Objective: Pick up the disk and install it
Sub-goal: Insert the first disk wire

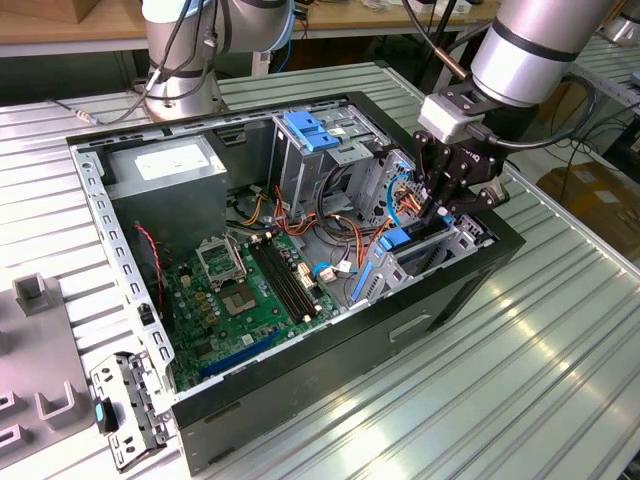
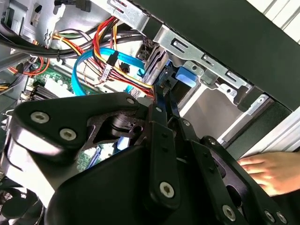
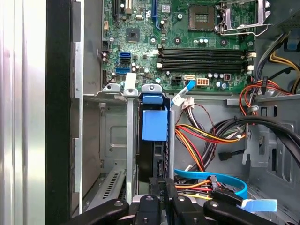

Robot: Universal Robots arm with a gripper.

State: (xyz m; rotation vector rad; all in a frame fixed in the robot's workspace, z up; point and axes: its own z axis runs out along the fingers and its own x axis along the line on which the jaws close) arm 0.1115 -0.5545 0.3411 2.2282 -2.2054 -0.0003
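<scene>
Fingers [image 1: 437,212] pinch shut on the disk [image 3: 154,140] (blue carrier edge-on), which you see standing just ahead of them in its drive bay [image 3: 117,145], a hand [image 2: 269,172] nearby.

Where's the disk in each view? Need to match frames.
Exterior view: disk on edge in the drive bay, exterior view's right.
First wrist view: disk in the grey slot, beside the wires.
Second wrist view: disk against the bay's silver frame.
Shared landmark: light-blue cable.
</scene>
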